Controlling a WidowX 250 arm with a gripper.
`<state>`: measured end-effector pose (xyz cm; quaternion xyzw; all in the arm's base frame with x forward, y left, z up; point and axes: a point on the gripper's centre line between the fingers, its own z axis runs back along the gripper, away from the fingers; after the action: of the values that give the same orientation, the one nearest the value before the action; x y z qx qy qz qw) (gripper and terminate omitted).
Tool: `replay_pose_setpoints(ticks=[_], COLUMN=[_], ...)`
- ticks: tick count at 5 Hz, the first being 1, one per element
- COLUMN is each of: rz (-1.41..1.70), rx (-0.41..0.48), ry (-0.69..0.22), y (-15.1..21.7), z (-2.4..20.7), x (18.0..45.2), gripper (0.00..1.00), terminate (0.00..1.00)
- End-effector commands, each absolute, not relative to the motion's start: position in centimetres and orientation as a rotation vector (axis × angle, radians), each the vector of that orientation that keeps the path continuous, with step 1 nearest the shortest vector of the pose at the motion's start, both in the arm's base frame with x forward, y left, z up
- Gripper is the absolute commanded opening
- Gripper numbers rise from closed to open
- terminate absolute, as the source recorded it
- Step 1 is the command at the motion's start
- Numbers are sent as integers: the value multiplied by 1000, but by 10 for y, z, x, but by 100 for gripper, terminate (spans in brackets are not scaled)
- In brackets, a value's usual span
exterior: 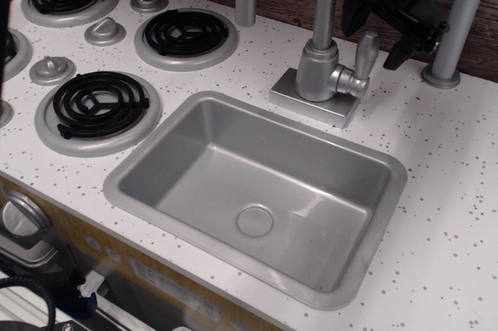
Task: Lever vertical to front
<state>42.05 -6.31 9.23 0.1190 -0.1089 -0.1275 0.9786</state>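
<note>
Big white speckled counter [436, 214] all around. Set into it, a grey metal sink [148, 183], just in front of the faucet [315, 66]. Four black stove rings [97, 103] well off to the faucet's left, with small grey knobs [105, 31] between them. A grey pole [459, 19] standing to the faucet's right, at the back by the wood wall.

Above and behind the faucet's right side, a black gripper [387, 26], up in the air. Two dark fingers apart, with nothing between them. Not touching anything.

Smallest of all, the lever [364, 57]: a little silver paddle on a short round stub on the faucet's right side. Standing straight up, so not yet turned to the front.

Probably hard, smooth and a bit slippery, and light, but fixed on its stub, so only able to swing, not lift off. Likely easy to turn with a small push. Best to pinch the wide flat top of the paddle, or press behind that top and tip it toward the sink. Too hard a squeeze or a push low down could slip off.
</note>
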Motion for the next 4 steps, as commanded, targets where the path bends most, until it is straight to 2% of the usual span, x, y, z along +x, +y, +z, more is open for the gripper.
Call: replay_pose_setpoints(ticks=[1,2,4], rz=[-253,-244,-184], rx=[231,235,241], ry=[-274,-261,-175], y=[-59,-59,-59], z=[109,108,106], x=[430,430,412], gripper=[100,0,0], terminate=[0,0,0])
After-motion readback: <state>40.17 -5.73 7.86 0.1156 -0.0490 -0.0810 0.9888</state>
